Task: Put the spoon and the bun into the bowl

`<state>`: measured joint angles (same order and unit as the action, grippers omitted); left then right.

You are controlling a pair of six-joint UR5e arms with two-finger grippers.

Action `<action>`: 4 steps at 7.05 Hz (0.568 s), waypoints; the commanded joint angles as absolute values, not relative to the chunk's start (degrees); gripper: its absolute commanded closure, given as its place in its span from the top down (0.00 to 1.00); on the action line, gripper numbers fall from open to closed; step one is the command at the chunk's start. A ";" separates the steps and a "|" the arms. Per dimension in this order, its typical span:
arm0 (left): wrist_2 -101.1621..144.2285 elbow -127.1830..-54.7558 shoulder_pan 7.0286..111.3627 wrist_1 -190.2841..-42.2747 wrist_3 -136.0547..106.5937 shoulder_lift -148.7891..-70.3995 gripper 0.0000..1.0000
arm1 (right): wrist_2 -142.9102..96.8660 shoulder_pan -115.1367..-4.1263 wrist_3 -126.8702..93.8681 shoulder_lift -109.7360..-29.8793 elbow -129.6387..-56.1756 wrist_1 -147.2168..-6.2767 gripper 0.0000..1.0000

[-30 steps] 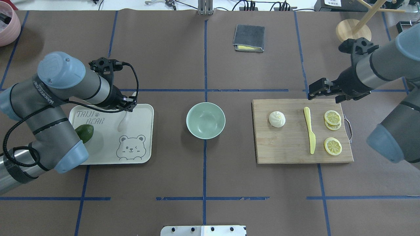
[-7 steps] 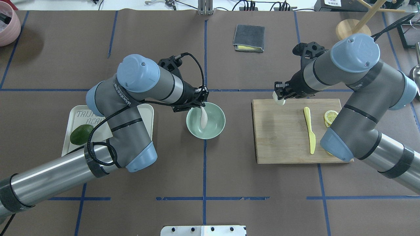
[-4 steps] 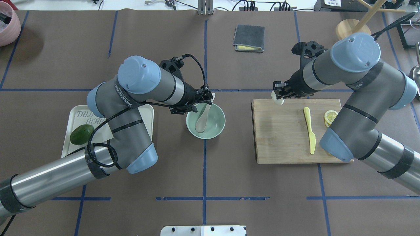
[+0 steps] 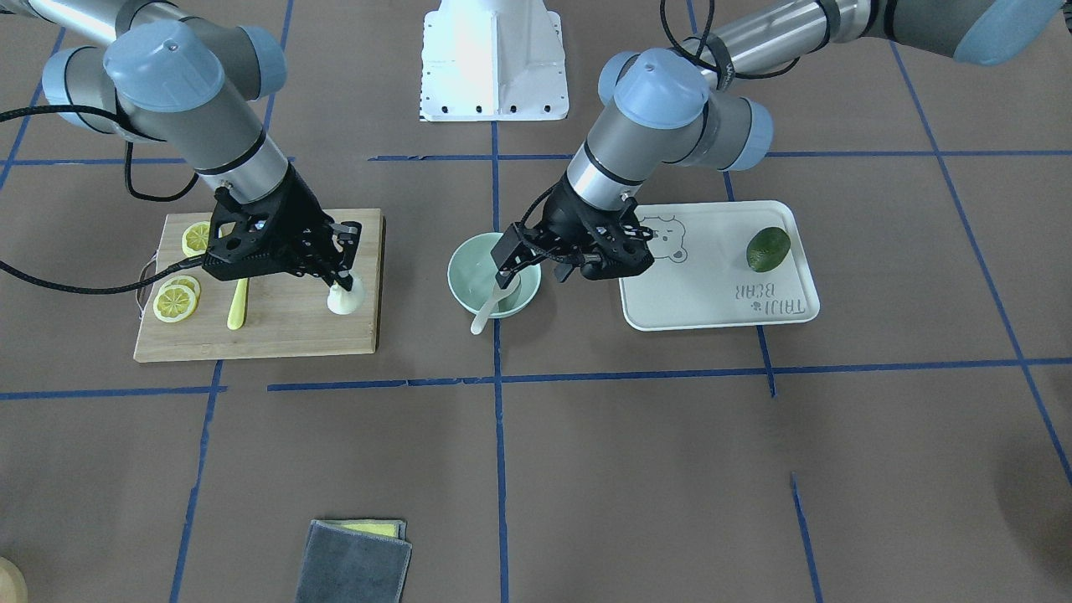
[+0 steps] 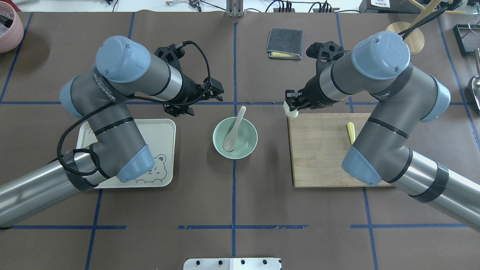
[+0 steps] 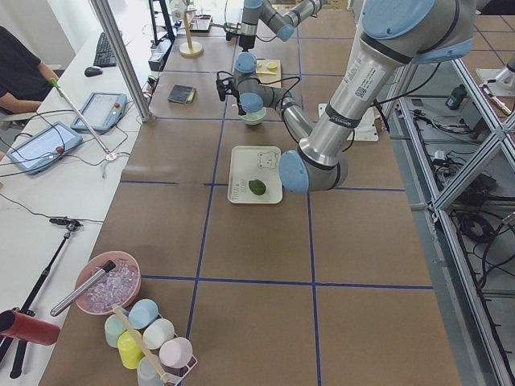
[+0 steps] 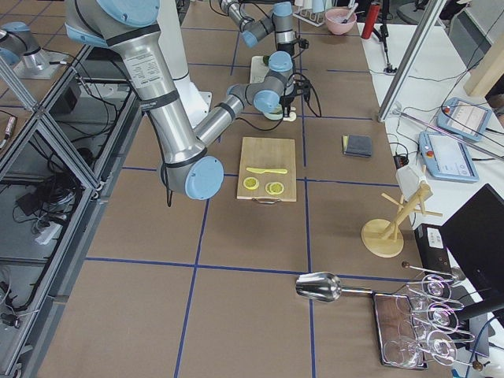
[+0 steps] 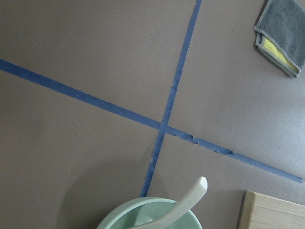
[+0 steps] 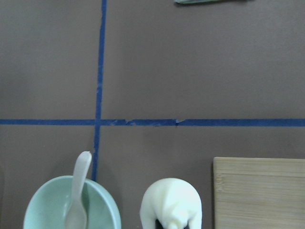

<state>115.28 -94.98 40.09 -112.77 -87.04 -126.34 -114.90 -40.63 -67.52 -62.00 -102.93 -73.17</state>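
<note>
Well, the spoon (image 5: 236, 127) is in the bowl (image 5: 249, 141), scoop down near the middle and handle leaning out over the rim toward 1 o'clock, taking twelve as pointing away from the robot in the overhead view. The left gripper (image 5: 201, 100) hangs off at the bowl's 10 o'clock, jaws spread and holding nothing, so that half looks done to me. What's left is the bun (image 5: 291, 111): the right gripper (image 5: 292, 106) has it pinched, over the 11 o'clock corner of the board (image 5: 318, 161). From the bun, the bowl sits at about 8 o'clock, near but apart, with a strip of table (image 5: 272, 150) between. The right arm is the nearer one and the one carrying, so I'd expect it to make the crossing. The spoon's long axis runs 7 to 1 through the bowl, which leaves the 3 o'clock side free, the side facing the bun. The risk I see is clipping that handle on the way down.
</note>
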 commanded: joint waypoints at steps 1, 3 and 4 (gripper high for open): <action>116.72 -103.85 45.51 -96.92 -73.71 -123.23 1.00 | -109.47 -34.75 -68.64 -57.41 -101.79 -73.30 0.00; 116.72 -105.99 51.38 -93.87 -67.09 -119.90 1.00 | -104.96 -31.22 -69.25 -52.58 -97.23 -73.04 0.00; 116.72 -106.08 54.11 -93.61 -62.19 -119.27 1.00 | -103.29 -30.24 -69.26 -50.91 -95.12 -72.95 0.00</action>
<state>116.69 -105.57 50.65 -94.49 -67.29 -120.51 -105.54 -31.81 -69.06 -53.19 -97.68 -73.10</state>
